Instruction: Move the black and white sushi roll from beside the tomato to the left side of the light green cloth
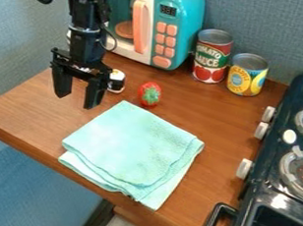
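Observation:
My black gripper (76, 95) hangs over the left part of the wooden counter, its two fingers spread apart with nothing between them. Just behind its right finger stands a small black and white object (116, 81), partly covered by the gripper. To the right of that lies a red strawberry (149, 94) with its green top facing the camera. A folded light turquoise cloth (133, 148) lies flat on the counter, in front and to the right of the gripper.
A turquoise and white toy microwave (177, 33) stands at the back, behind the gripper. Right of it are a tomato sauce can (212, 56) and a yellow can (247, 74). A dark toy stove (282, 160) borders the counter (213, 122) on the right.

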Available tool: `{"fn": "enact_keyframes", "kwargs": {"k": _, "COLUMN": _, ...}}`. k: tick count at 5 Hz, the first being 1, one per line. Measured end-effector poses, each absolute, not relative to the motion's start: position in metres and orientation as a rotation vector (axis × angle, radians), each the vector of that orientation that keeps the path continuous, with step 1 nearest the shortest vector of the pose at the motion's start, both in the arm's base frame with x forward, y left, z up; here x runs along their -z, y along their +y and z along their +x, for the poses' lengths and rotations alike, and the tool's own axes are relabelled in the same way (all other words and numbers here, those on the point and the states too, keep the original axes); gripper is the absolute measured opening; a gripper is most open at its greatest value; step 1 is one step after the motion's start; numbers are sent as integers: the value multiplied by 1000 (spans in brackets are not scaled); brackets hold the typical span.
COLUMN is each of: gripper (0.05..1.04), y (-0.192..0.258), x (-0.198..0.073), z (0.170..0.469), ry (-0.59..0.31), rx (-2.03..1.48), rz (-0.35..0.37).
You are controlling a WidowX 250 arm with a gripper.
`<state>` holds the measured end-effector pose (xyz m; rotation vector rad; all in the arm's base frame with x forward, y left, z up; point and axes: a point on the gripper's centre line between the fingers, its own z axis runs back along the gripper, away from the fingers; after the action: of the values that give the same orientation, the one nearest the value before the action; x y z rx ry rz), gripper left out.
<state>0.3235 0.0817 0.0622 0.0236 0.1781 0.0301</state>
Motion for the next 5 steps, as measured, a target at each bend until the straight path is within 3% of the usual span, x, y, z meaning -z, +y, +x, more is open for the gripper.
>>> {"fn": "enact_keyframes", "kwargs": {"k": 1, "gripper": 1001, "y": 81, "x": -51, "z": 320, "ry": 215, "rx": -30, "rz": 15}}
{"fn": "enact_keyframes", "kwargs": {"k": 2, "gripper": 1001, "y": 78, "x": -62, "z": 328, "ry": 223, "rx": -11, "rz": 25}}
{"fn": "enact_keyframes", "kwargs": {"k": 3, "gripper": 1001, "y": 57, "x": -73, "z": 341, "ry": 202, "rx": 36, "rz": 71}}
{"fn": "enact_keyframes", "kwargs": {"k": 5, "gripper": 1001, "y": 51, "x": -94, "z": 368, "ry": 123, "rx": 51, "rz": 72}}
